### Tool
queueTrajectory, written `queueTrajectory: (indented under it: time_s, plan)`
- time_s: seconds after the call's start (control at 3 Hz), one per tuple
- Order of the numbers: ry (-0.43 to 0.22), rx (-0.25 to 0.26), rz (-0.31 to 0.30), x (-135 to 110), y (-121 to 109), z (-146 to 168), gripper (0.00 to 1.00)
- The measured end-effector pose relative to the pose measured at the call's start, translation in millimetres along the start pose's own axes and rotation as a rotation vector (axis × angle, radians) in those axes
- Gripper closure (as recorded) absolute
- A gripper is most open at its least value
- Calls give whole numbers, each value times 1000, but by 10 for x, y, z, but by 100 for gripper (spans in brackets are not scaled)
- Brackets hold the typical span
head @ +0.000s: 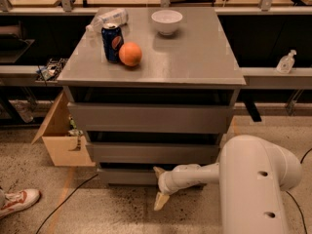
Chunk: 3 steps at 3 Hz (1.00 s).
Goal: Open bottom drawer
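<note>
The bottom drawer [124, 176] is the lowest and narrowest of three grey fronts in the cabinet, just above the floor. Its front stands flush under the mid drawer [151, 153], with a dark gap along its top edge. My gripper [159, 186] is low at the right part of that front, reaching in from the right on a white arm [204, 174]. Its two cream fingers are spread apart, the upper fingertip [157, 171] at the drawer's top edge and the lower one [160, 202] near the floor. It holds nothing.
The cabinet top [195, 57] carries a blue soda can [112, 42], an orange [130, 54], a white bowl [166, 21] and a plastic bottle [108, 19]. An open cardboard box [61, 140] stands left of the cabinet. A cable [68, 199] and a shoe [17, 202] lie on the floor.
</note>
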<state>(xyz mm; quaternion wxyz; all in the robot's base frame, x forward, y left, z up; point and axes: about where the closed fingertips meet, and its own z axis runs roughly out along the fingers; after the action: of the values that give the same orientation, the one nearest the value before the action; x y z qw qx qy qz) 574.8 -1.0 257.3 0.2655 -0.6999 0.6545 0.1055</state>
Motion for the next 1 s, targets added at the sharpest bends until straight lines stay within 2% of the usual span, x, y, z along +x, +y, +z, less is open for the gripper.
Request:
queueTrajectory:
  time_s: [0.33,1.0]
  plan:
    - [-9,24,4,65,-24,6,0]
    - [5,53,2,418,-136,187,0]
